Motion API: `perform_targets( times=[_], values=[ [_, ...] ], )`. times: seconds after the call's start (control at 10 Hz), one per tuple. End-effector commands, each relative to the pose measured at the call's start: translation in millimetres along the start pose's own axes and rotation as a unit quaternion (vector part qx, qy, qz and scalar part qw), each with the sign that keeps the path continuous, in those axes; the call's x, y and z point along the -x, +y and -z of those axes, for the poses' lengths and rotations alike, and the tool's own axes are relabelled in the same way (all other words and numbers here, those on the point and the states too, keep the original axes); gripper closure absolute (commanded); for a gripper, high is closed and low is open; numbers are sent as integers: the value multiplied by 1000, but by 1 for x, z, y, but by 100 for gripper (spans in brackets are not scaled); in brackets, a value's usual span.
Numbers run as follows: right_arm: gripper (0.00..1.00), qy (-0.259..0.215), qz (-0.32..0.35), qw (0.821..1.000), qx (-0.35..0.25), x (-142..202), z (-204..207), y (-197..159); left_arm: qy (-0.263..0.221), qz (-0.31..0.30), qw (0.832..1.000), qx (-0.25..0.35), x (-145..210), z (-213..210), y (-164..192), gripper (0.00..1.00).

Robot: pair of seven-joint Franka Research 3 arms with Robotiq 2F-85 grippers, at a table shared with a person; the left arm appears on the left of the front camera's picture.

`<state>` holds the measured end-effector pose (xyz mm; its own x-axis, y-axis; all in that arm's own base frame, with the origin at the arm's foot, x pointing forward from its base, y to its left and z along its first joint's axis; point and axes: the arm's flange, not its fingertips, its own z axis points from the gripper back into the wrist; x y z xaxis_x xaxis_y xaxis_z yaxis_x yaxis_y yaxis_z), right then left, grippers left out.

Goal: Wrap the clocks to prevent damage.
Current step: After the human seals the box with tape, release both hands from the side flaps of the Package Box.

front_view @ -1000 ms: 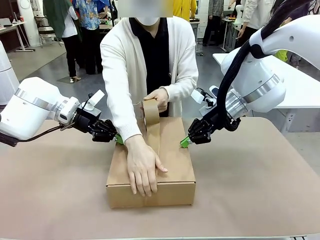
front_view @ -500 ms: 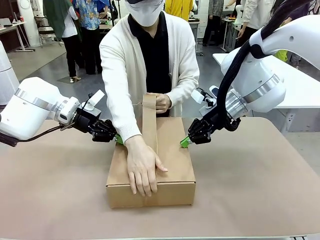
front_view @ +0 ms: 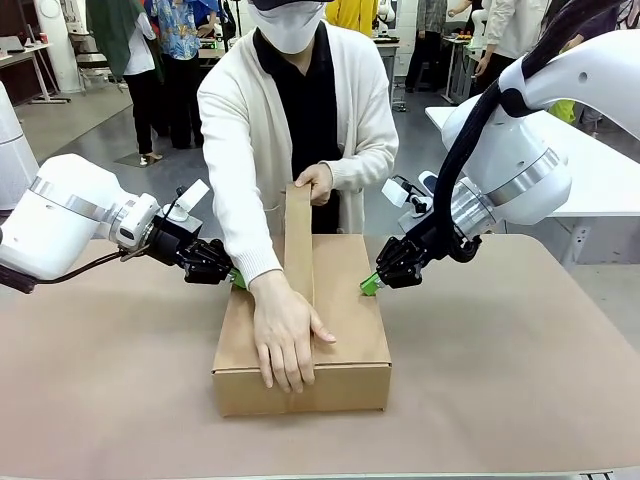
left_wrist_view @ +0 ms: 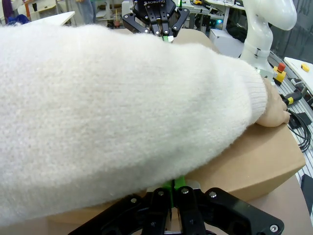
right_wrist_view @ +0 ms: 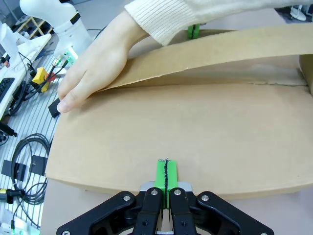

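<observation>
A closed cardboard box (front_view: 350, 330) lies on the table; the clocks are hidden. The person presses one hand (front_view: 287, 335) on the lid's front and with the other hand (front_view: 316, 182) holds a brown tape strip (front_view: 298, 240) up from the centre seam. My left gripper (front_view: 236, 278) is shut, its green pads against the box's left top edge, under the white sleeve (left_wrist_view: 122, 107). My right gripper (front_view: 369, 285) is shut, its tips on the box's right top edge. The right wrist view has that gripper (right_wrist_view: 166, 174) resting on the lid (right_wrist_view: 195, 127). In the left wrist view my left gripper (left_wrist_view: 173, 188) is shut.
The brown table top (front_view: 520, 380) has free room in front of and beside the box. A white table (front_view: 600, 180) stands at the back right. Cables and a yellow stop button (right_wrist_view: 39, 76) lie off the table's side. People stand farther back.
The person has raised the far hand, pulling the tape strip straight and taut above the box. Both grippers stay where they were, shut.
</observation>
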<state>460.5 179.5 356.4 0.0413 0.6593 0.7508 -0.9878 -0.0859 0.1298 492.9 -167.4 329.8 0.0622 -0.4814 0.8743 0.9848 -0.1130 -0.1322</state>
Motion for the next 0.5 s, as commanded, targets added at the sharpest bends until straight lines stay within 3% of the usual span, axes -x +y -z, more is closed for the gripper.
perform_targets(
  times=[0.0, 0.4],
  values=[
    [99, -2, 6, 1000, 2, 2, 4, 1, 2, 2, 1000, 0, 4, 2, 0, 100],
    [99, -2, 6, 1000, 2, 2, 4, 1, 2, 2, 1000, 0, 4, 2, 0, 100]
  ],
)
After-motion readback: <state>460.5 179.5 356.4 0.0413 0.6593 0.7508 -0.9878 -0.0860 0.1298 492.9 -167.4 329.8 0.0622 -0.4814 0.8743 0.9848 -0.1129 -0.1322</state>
